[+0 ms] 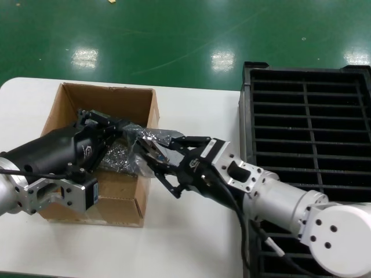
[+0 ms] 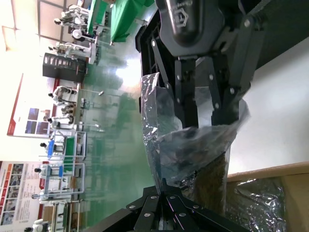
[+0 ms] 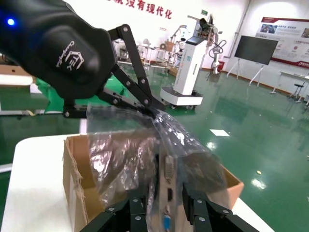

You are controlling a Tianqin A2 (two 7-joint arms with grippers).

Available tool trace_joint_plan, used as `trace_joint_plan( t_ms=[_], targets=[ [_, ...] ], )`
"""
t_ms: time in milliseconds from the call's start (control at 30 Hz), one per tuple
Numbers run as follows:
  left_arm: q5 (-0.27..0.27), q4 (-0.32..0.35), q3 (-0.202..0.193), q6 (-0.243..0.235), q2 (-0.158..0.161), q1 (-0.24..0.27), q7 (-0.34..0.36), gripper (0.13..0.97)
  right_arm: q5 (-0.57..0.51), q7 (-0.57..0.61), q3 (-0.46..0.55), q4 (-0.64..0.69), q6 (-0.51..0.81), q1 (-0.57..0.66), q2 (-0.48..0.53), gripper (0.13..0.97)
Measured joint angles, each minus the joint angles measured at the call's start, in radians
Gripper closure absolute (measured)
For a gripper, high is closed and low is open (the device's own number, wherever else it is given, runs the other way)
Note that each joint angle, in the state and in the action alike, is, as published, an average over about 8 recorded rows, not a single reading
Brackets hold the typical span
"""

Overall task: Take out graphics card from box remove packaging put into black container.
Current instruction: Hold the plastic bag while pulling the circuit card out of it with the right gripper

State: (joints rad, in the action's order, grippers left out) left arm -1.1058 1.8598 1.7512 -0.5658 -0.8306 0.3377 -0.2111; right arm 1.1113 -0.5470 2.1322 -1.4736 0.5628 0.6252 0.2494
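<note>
1. Both of my grippers are at the same bagged card above the right wall of the cardboard box [image 1: 69,110]. My left gripper [image 1: 134,139] is pinched on the far end of the antistatic bag [image 3: 130,154], and my right gripper [image 1: 155,161] is still part open around the graphics card [image 3: 168,193] at its bracket end, through or at the mouth of the bag; I cannot tell which.

2. The black slotted crate [image 1: 348,145] stands at 3 o'clock from the box, on the white table [image 1: 191,231], and it is near but not touching.

3. I judge that the bag can tear or stretch if I pull apart too fast, because the plastic is thin and crinkled.

4. The card may slip from my right fingers if they grip only plastic. It would then fall on the box wall or on the table.

5. If the card corner catches inside the bag, both arms will drag the whole thing and nothing comes out.

6. Most of the card is hidden by the grey plastic; only the bracket with its ports shows in the right wrist view.

7. More silver bags [image 1: 113,157] lie in the box, but their content and number I cannot make out.
</note>
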Motion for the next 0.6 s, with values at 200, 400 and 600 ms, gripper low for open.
trace_joint_plan(
  t_ms=[200, 400, 600],
  targets=[
    [0.0, 0.0, 0.0, 0.0, 0.0, 0.0, 0.0, 0.957, -0.026, 0.011, -0.037, 0.028, 0.011, -0.01, -0.058, 0.807],
    [0.0, 0.0, 0.0, 0.0, 0.0, 0.0, 0.0, 0.957, -0.039, 0.021, -0.071, 0.055, 0.014, -0.013, -0.099, 0.847],
    [0.0, 0.0, 0.0, 0.0, 0.0, 0.0, 0.0, 0.957, -0.044, 0.035, -0.103, 0.062, 0.015, -0.018, -0.117, 0.909]
  ],
)
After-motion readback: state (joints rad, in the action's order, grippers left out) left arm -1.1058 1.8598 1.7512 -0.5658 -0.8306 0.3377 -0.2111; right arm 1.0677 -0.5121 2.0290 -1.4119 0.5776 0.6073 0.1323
